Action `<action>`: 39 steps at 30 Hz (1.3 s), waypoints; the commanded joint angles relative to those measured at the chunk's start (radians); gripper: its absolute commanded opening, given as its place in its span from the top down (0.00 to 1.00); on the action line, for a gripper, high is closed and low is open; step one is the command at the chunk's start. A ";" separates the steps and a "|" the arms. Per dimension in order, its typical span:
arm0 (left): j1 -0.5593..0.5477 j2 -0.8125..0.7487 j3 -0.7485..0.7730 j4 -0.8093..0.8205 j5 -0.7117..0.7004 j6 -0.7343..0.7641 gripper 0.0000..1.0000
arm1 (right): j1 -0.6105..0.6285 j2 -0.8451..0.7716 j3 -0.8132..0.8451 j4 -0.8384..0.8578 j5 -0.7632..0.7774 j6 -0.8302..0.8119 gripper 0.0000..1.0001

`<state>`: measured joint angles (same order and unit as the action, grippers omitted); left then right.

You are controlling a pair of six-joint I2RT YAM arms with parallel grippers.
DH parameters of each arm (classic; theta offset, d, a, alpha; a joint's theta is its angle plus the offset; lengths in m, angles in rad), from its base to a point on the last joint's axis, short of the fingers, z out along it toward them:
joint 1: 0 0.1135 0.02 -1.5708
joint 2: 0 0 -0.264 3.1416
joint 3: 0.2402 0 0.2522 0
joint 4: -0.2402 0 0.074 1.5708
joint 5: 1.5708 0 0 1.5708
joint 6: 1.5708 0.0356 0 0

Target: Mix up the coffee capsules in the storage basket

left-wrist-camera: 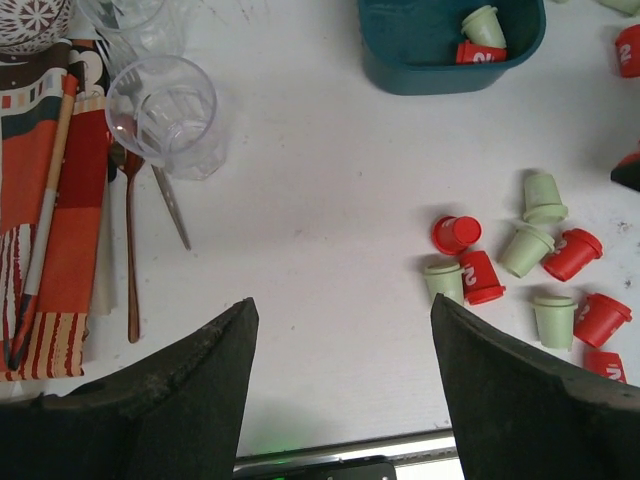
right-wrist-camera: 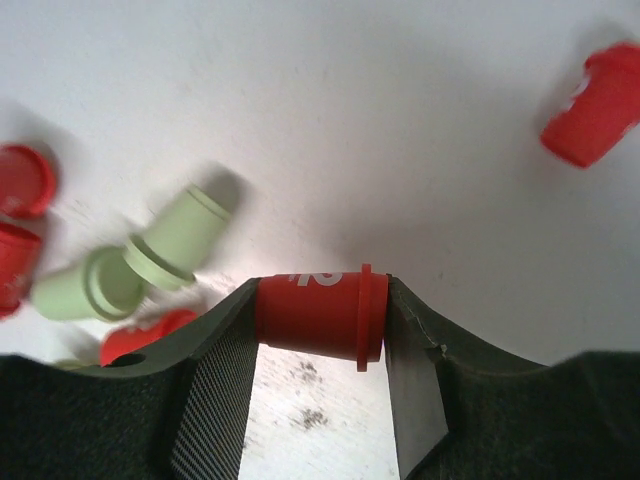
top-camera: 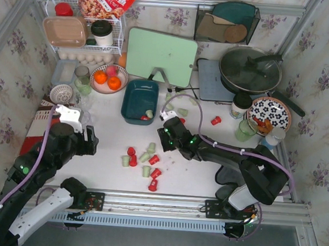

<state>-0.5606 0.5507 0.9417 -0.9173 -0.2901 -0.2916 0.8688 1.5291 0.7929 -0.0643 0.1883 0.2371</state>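
The storage basket (top-camera: pixel 134 92) is a dark teal tub at mid-table, also at the top of the left wrist view (left-wrist-camera: pixel 420 72). One pale green capsule (left-wrist-camera: pixel 483 24) and one red capsule (left-wrist-camera: pixel 480 52) lie in it. Several red and green coffee capsules (top-camera: pixel 144 161) are scattered on the white table in front of it. My right gripper (right-wrist-camera: pixel 322 290) is shut on a red capsule (right-wrist-camera: pixel 320 318) lying sideways between its fingers, just right of the cluster (top-camera: pixel 164 139). My left gripper (left-wrist-camera: pixel 342 303) stands open and holds nothing, at the table's left (top-camera: pixel 86 139).
A clear glass (left-wrist-camera: pixel 165 105), a spoon (left-wrist-camera: pixel 130 250) and a patterned cloth (left-wrist-camera: pixel 50 180) lie at the left. A plate of oranges (top-camera: pixel 109 77), a green cutting board (top-camera: pixel 161 55), a pan (top-camera: pixel 250 70), a floral bowl (top-camera: pixel 269 112) and a green cup (top-camera: pixel 245 129) stand behind. Stray capsules (top-camera: pixel 215 121) lie right of the basket.
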 commanded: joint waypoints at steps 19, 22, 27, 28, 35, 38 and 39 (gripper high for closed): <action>0.117 -0.007 -0.041 0.058 0.238 0.063 0.26 | 0.000 0.487 0.618 0.228 0.128 -0.039 0.56; 0.118 -0.011 -0.045 0.060 0.239 0.062 0.26 | -0.001 0.513 0.622 0.226 0.123 -0.026 0.51; 0.117 -0.007 -0.047 0.062 0.243 0.062 0.26 | -0.001 0.516 0.609 0.216 0.119 -0.009 0.39; 0.117 -0.005 -0.047 0.063 0.243 0.062 0.26 | -0.001 0.515 0.608 0.214 0.118 -0.009 0.38; 0.117 0.007 -0.046 0.061 0.241 0.062 0.26 | -0.001 0.488 0.593 0.209 0.119 -0.009 0.32; 0.118 0.012 -0.047 0.060 0.239 0.062 0.26 | 0.000 0.453 0.572 0.208 0.122 -0.009 0.31; 0.117 0.014 -0.047 0.061 0.238 0.062 0.26 | -0.001 0.433 0.558 0.210 0.124 -0.009 0.31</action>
<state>-0.4442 0.5583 0.8955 -0.8803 -0.0551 -0.2379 0.8665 2.0098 1.3769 0.1295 0.2932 0.2226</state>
